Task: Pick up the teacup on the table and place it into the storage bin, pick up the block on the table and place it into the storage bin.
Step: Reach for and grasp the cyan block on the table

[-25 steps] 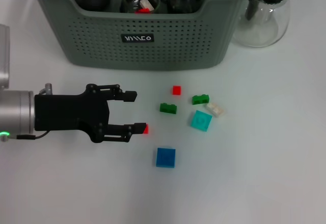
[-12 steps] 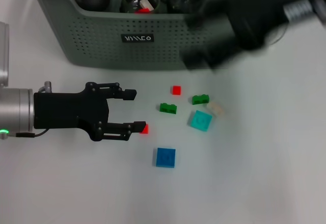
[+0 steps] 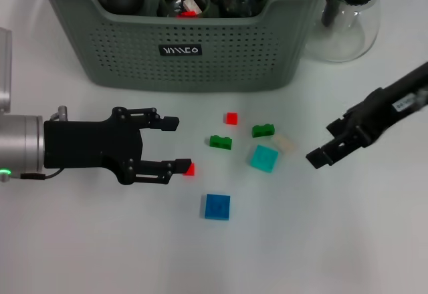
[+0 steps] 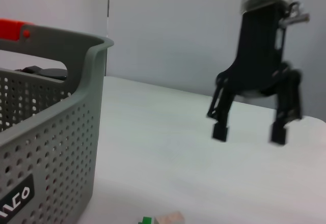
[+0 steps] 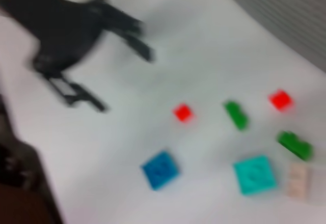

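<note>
We see left arm reaching in from left edge of head view, silver cylindrical wrist with green light, black left claw (image 3: 175,145) held horizontal, low over counter, two fingers spread wide apart, nothing between them. Right arm, black, enters from right edge, angled down toward centre; right claw (image 3: 321,154) low over counter. Left wrist view shows right claw (image 4: 249,133) pointing down at a slant, fingers parted, empty, silver wrist above.

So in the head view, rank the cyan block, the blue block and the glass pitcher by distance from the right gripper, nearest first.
1. Cyan block: nearest, toward the middle of the table from the right gripper.
2. Glass pitcher: farther, at the back beside the storage bin.
3. Blue block: farthest, on the cyan block's side, closer to the robot.
</note>
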Action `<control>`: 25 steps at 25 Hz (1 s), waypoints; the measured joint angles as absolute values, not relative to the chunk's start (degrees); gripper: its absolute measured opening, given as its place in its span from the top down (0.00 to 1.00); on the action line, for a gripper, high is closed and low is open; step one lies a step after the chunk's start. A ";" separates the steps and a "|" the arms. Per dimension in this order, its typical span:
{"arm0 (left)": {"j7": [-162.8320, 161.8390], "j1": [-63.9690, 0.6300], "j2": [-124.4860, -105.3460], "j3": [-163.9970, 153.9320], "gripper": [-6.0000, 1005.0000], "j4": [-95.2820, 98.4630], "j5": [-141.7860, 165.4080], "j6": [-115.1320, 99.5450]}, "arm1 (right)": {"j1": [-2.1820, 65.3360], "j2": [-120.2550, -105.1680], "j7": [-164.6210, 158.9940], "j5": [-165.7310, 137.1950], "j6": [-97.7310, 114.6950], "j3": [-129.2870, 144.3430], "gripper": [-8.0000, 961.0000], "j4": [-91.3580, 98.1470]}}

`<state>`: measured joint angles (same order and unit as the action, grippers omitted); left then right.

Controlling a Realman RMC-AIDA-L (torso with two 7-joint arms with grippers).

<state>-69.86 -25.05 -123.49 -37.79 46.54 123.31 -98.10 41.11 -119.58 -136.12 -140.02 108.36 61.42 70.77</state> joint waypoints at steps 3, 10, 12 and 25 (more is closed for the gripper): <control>-69.86 -25.04 -123.55 -37.79 0.24 46.52 123.31 -98.06 | 44.36 -120.29 -139.66 -145.67 104.39 63.07 0.05 66.42; -69.87 -24.68 -123.64 -37.75 0.24 46.49 123.31 -98.00 | 48.06 -120.31 -143.59 -148.43 94.49 72.97 0.05 59.58; -69.87 -24.59 -123.65 -37.71 0.24 46.49 123.31 -98.00 | 48.93 -120.30 -144.82 -148.93 92.07 75.73 0.05 57.70; -69.87 -24.78 -123.51 -37.84 0.24 46.49 123.31 -98.32 | 50.96 -120.40 -140.05 -145.12 89.52 81.00 0.05 55.85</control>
